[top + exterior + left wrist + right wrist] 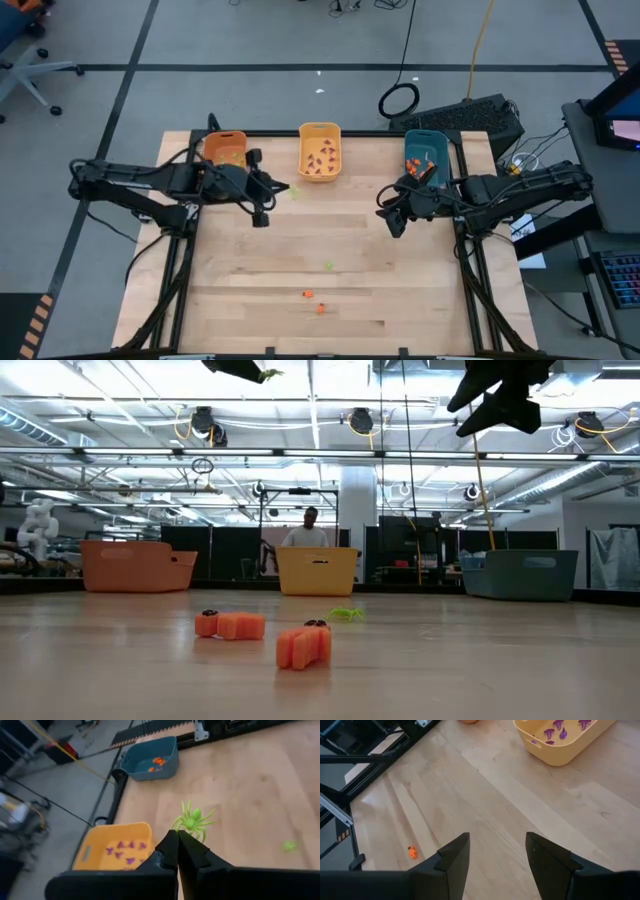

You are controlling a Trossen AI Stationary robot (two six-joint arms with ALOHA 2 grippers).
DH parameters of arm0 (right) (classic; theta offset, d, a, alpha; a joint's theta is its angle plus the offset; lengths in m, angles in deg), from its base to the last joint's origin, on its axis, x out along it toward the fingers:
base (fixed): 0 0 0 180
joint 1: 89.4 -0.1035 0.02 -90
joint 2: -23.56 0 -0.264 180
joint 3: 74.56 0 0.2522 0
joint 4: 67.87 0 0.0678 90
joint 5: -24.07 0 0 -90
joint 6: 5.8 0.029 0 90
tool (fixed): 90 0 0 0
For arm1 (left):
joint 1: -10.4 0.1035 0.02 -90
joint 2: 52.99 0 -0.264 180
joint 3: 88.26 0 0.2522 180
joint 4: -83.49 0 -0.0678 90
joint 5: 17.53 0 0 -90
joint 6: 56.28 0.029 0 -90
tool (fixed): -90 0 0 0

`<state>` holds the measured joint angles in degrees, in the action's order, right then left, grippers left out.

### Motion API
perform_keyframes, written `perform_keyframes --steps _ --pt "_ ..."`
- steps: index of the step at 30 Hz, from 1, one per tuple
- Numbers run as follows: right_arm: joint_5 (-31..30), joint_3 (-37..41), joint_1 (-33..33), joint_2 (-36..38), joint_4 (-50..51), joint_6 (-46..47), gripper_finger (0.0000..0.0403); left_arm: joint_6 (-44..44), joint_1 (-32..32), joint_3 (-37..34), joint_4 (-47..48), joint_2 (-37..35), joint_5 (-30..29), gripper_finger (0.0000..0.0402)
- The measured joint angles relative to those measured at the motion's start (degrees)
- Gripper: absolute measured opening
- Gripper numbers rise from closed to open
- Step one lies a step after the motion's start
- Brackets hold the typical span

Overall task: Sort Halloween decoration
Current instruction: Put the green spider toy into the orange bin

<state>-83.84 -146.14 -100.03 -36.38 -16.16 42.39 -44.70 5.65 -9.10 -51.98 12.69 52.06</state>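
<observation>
The left gripper [178,840] has its two fingers pressed right together, and a light green spider [193,821] is pinched at the tips, legs sticking out past them. From overhead you can see that spider [283,188] dangling off the fingertips between the orange bin [226,150] and the yellow bin [320,151], a bit nearer the yellow bin's front corner, up in the air rather than on the wood. The low view backs that up: the green thing [270,374] is way up at the top edge with the dark fingers, high over the table [300,250].

The right gripper [497,852] is a different story. Its fingers stand well apart with nothing between them, just bare wood showing through the gap. It sits just in front of the teal bin [428,152], hovering above the table, touching nothing.

Bins, using the yellow bin as the reference: it's got a bunch of purple trinkets [322,160] in it. The teal bin, to its right, holds orange pieces [418,163]. The orange bin, to its left, has some greenish stuff inside, too small to make out.

Still loose on the table, well in front of the yellow bin: two orange trinkets [314,301] close together near the front edge, and one small green spider [329,265] a little behind them. A person shows in the room behind the yellow bin in the low view.
</observation>
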Motion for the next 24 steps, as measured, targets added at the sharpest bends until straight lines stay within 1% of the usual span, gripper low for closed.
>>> perform_keyframes --steps 6,14,19,24 --pt "0.0 0.0 0.0 0.0 0.0 0.1 0.0178 9.7 -0.2 0.0 -0.1 -0.4 -1.9 0.0000" --pt "-0.3 0.0 0.0 0.0 0.1 0.1 0.0178 19.6 -0.2 0.0 -0.4 -1.0 -8.4 0.0000" --pt "-1.9 0.0 0.0 0.0 0.1 0.1 0.0178 22.5 -0.2 0.0 -0.5 -1.2 -12.1 0.0000" --pt "-3.2 0.0 0.1 0.0 0.1 0.5 0.0178 23.8 -0.3 0.0 -0.5 -1.2 -13.0 0.0000"
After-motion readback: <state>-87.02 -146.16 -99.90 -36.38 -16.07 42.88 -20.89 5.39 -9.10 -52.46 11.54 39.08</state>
